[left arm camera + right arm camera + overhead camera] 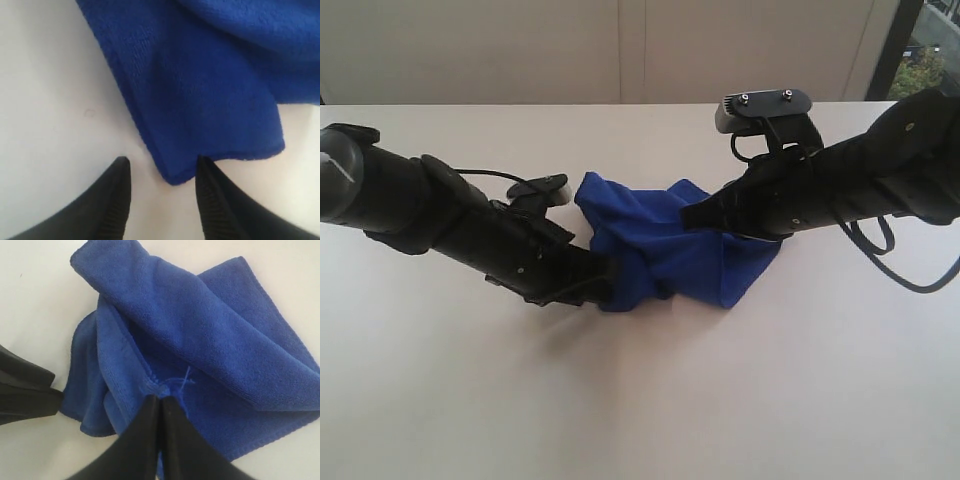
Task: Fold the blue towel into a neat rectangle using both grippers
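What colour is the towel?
The towel is plain deep blue; the right wrist view shows it best.

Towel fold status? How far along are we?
Done: nothing neat yet; the blue towel lies bunched in overlapping layers on the table. In hand: right gripper pinches an edge by the thread tag; left gripper is open, a corner between its fingers. Left: probably grip that corner, spread flat, fold, square edges.

An office-like or lab room; a wide pale surface (pixel 640 400); plain cream wall panels (pixel 520 50); a dark-framed window (pixel 920 45) beyond its far right corner.
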### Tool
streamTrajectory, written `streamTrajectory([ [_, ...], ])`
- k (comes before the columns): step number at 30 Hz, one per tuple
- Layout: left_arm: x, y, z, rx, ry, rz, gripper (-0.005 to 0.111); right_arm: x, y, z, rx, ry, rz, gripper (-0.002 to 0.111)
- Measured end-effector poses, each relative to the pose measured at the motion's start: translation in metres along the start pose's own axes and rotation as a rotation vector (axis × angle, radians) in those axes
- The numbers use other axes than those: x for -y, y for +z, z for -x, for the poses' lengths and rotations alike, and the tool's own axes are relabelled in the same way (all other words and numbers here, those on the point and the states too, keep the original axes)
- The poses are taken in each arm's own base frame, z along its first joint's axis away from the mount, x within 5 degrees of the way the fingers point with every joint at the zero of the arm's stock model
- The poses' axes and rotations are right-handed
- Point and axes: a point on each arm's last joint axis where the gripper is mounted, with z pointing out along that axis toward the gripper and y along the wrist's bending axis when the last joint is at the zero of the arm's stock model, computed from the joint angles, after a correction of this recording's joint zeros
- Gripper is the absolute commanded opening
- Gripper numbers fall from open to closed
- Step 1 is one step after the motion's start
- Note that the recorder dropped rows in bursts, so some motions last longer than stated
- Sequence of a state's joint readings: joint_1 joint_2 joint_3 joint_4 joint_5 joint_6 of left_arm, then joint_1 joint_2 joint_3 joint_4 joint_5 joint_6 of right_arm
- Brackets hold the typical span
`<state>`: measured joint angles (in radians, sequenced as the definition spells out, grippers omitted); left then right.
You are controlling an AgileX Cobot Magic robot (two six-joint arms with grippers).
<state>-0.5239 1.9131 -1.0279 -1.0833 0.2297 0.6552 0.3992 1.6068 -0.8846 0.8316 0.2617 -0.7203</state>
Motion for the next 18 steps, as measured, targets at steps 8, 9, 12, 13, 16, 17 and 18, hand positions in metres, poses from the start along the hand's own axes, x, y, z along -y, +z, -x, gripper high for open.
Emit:
streamTrajectory([
  [8, 0.002, 0.007, -0.002, -0.015, -0.099, -0.057, 0.048, 0.0, 0.0, 0.0, 0.0, 0.0, 0.0, 0.0],
  [9, 0.003, 0.008, -0.002, -0.018, -0.106, -0.068, 0.048, 0.0, 0.0, 0.0, 0.0, 0.0, 0.0, 0.0],
  [12, 0.004, 0.013, -0.003, -0.028, -0.136, -0.114, 0.048, 0.0, 0.0, 0.0, 0.0, 0.0, 0.0, 0.0],
  [13, 0.005, 0.014, -0.004, -0.031, -0.136, -0.134, 0.048, 0.0, 0.0, 0.0, 0.0, 0.0, 0.0, 0.0],
  [16, 0.008, 0.018, -0.003, -0.028, -0.145, -0.179, 0.048, 0.0, 0.0, 0.0, 0.0, 0.0, 0.0, 0.0],
  [17, 0.008, 0.019, -0.003, -0.027, -0.145, -0.188, 0.048, 0.0, 0.0, 0.0, 0.0, 0.0, 0.0, 0.0],
  [18, 0.008, 0.019, -0.003, -0.026, -0.142, -0.196, 0.048, 0.0, 0.0, 0.0, 0.0, 0.0, 0.0, 0.0],
])
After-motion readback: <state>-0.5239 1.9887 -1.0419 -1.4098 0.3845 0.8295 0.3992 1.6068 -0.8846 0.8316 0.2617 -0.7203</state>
